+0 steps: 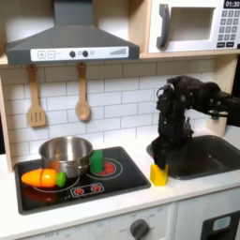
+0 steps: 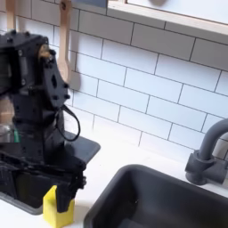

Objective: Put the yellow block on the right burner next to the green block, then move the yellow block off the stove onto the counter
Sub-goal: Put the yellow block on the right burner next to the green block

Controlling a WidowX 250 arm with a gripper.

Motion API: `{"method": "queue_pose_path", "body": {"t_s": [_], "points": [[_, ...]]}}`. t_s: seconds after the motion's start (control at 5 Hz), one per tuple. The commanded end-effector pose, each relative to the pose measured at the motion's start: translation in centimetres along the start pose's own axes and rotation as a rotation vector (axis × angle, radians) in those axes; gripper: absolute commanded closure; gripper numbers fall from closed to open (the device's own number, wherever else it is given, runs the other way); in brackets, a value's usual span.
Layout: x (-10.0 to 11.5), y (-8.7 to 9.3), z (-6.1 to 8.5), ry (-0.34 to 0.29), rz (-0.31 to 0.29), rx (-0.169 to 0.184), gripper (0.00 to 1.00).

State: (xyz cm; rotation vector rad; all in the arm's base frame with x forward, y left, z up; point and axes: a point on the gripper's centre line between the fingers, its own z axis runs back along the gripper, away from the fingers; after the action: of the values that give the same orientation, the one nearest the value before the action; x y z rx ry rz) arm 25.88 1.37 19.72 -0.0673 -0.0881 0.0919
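Pincer (image 1: pixel 160 161): points straight down over the yellow block in both exterior views (image 2: pixel 61 190); its fingers are up by the block's top, not on either side of it, wide open as far as the second exterior view shows
Yellow block (image 1: pixel 159 174): stands upright on the white table, just off the stove's edge on the first exterior view's right, between the stove and the sink; in the second exterior view (image 2: pixel 58 206) its lower part shows below the fingers and rests on the table
Green block (image 1: pixel 97 160): upright on the stove, on the burner toward the first exterior view's right, just beside the pot and well apart from the yellow block
Stove (image 1: pixel 122 180): black and glossy, red ring burners, red marks along the front edge; in the second exterior view (image 2: pixel 18 183) a dark corner of it lies behind the pincer
Table (image 1: pixel 178 197): white, running around stove and sink; also seen in the second exterior view (image 2: pixel 98 160)
Pot (image 1: pixel 67 155): shiny metal, on the stove's back part toward the first exterior view's left
Toy carrot (image 1: pixel 44 177): orange with a green end, lying on the stove in front of the pot
Sink (image 1: pixel 211 155): dark basin on the first exterior view's right; in the second exterior view (image 2: pixel 160 200) a dark tap (image 2: pixel 209 151) stands at its far side
Wall: white tiles with two wooden utensils (image 1: pixel 36 98) hanging under the hood
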Motion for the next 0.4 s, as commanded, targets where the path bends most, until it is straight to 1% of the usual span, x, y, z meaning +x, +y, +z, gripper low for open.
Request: {"method": "queue_pose_path", "body": {"t_s": [0.0, 0.2], "points": [[1.09, 0.28, -0.95, -0.012, -0.101, 0.065, 0.00], [1.36, 0.15, -1.31, -0.006, -0.117, 0.065, 0.00]]}}
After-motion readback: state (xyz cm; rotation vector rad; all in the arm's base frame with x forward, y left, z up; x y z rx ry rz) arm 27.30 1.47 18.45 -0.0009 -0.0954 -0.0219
